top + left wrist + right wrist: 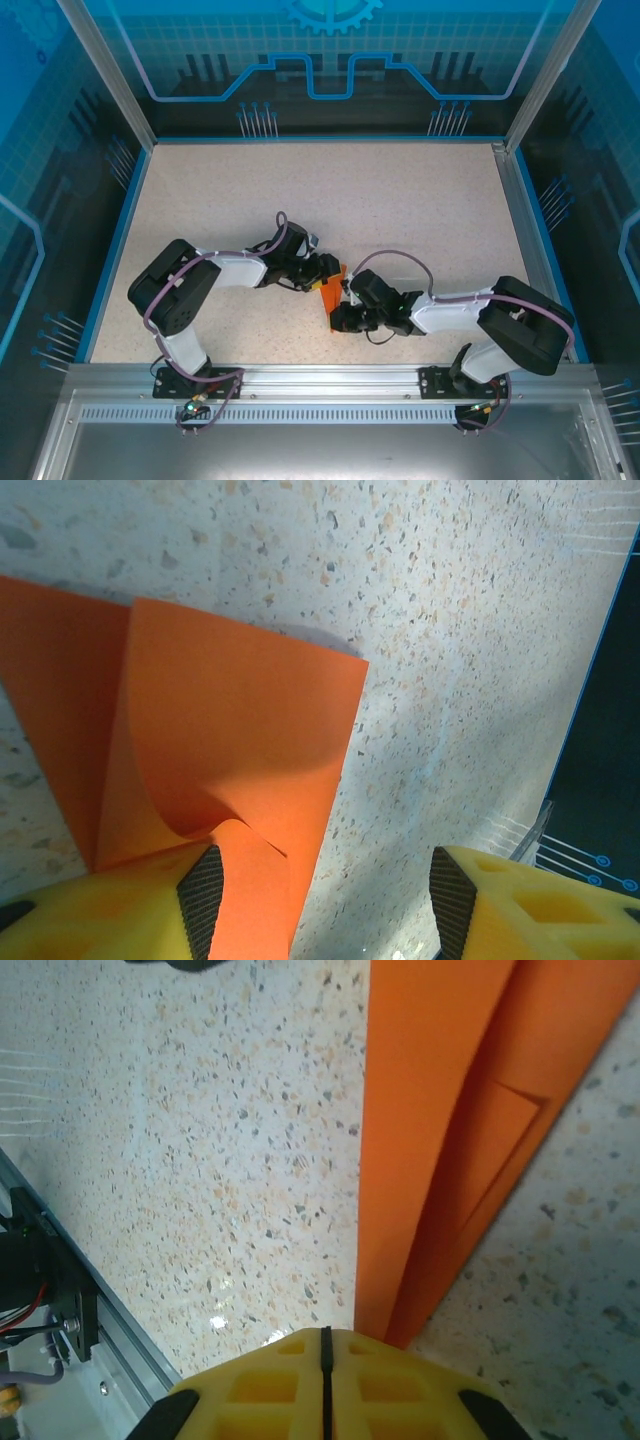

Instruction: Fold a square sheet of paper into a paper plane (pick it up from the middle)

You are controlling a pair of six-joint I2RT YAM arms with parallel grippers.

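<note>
Speckled beige stone-look desk (400, 200), edged in blue and walled by blue-printed panels (330, 50), takes up most of the top view. On its near half two white-and-black robot arms bend toward each other. The left arm (185, 290) reaches right and the right arm (500, 325) reaches left, their ends almost meeting just in front of the desk's middle. Between them lies the thin bright orange sheet of paper (331, 292), folded over on itself into layers, one flap curling up off the surface. The right claw (325, 1345) has its yellow fingers pressed together with only a dark seam between them, beside the near end of the sheet's long folded edge. The left claw (320, 890) has its yellow fingers apart, with bare desk showing in the gap. The curled corner of the sheet lies against the black pad (203, 895) of the finger on the left of that wrist view, while the other finger is clear of the paper.
</note>
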